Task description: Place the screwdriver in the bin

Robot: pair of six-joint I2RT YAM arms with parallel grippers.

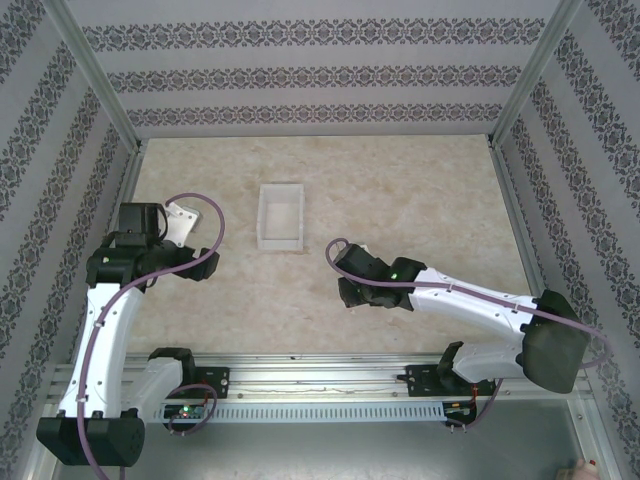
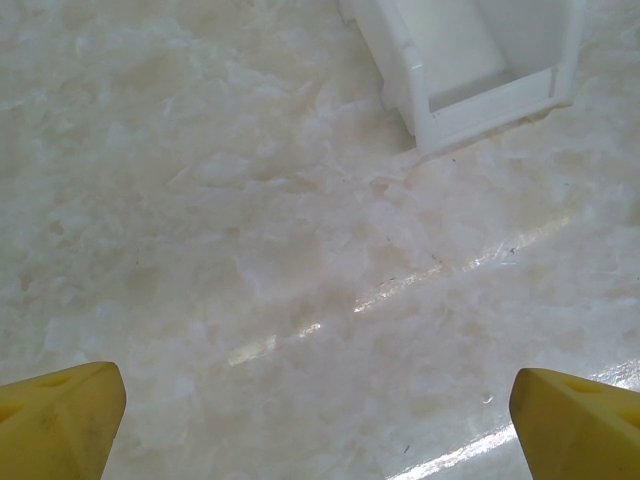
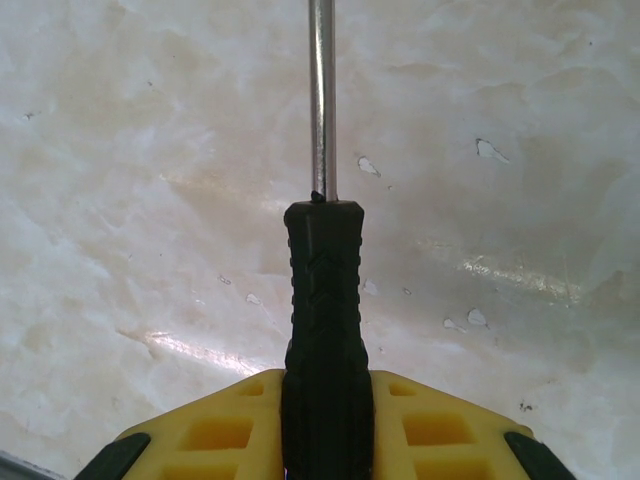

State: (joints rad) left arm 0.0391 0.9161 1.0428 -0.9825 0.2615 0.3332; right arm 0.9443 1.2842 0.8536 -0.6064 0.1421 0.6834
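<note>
The right hand (image 3: 325, 400) is closed on the screwdriver (image 3: 322, 290). In the right wrist view the black ribbed handle sits clamped between the yellow pads (image 3: 215, 432), and the thin metal shaft runs straight out ahead of the hand and off the top of the picture. Whether the tip touches the worktop (image 1: 430, 200) cannot be told. Seen from above, this hand is over the middle of the worktop, toward the near edge, off the near right corner of the bin (image 1: 263, 215) and apart from it. The bin stands a little left of centre, its long sides running near to far. The left hand (image 2: 318, 428) is by the left edge, just beside the bin, its yellow fingers (image 2: 60, 420) spread wide and holding nothing
</note>
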